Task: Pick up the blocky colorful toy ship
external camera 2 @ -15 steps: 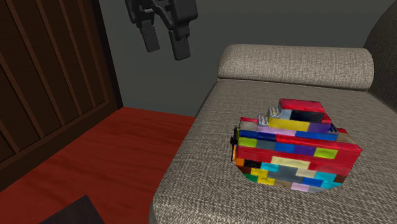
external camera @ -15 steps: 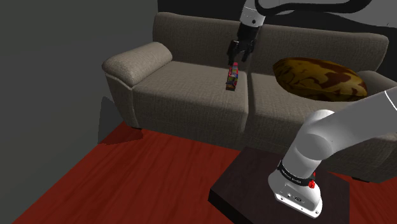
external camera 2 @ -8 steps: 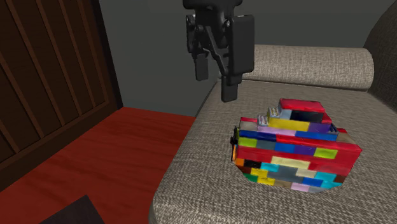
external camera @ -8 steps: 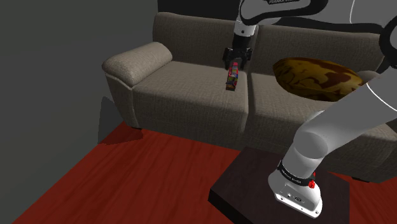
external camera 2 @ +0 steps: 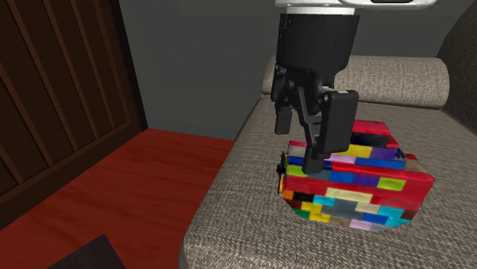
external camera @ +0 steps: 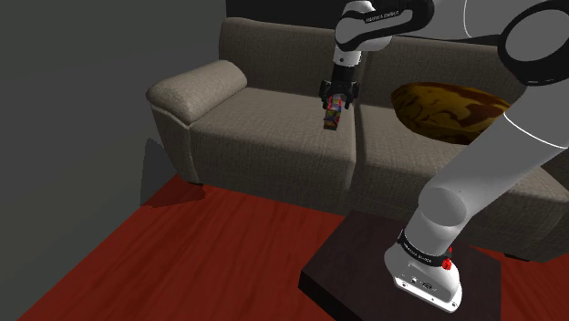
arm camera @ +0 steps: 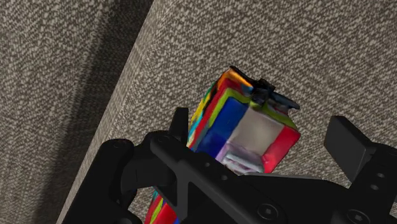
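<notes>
The tool (external camera 2: 298, 145), spread wide, straddles the toy ship (external camera 2: 359, 183) (on the sofa (external camera 2: 229, 206)) without clasping it.

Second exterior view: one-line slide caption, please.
Open black gripper straddles the multicoloured block ship on the grey sofa seat, fingers not yet closed on it.

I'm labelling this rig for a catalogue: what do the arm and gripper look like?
The arm is white with rounded links, dark joints, a black lettered band and a small red button near its base. The gripper is all black, blocky, with two flat fingers.
</notes>
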You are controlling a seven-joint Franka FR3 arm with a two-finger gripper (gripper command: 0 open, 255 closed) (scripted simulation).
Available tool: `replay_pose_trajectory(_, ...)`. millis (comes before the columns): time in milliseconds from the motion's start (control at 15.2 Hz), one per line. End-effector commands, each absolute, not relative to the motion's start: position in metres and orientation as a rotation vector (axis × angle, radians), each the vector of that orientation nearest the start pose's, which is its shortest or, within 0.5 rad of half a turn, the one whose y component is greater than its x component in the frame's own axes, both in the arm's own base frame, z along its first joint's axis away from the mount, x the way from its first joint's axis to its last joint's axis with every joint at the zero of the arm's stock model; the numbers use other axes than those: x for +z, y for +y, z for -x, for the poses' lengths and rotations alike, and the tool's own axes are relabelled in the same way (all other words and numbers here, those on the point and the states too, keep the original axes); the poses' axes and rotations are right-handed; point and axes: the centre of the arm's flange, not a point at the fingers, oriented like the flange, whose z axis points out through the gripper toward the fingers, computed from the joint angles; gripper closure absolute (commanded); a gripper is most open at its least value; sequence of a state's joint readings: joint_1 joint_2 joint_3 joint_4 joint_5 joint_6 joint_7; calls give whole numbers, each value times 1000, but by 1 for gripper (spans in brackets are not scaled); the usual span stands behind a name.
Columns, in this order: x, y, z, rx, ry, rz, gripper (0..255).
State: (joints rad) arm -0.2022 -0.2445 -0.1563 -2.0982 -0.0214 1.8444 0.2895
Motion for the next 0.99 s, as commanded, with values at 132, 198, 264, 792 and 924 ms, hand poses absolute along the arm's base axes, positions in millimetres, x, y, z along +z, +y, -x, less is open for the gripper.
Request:
replay_pose_trajectory(132,501,-177,-450,19,984,2965,0)
replay_pose_trajectory(198,496,-177,-450,19,984,2965,0)
replay_pose_trajectory(264,493,-177,-450,19,984,2965,0)
replay_pose_trajectory(792,492,-178,-450,19,984,2965,255)
replay_pose_trajectory(924,493,-178,-450,19,984,2965,255)
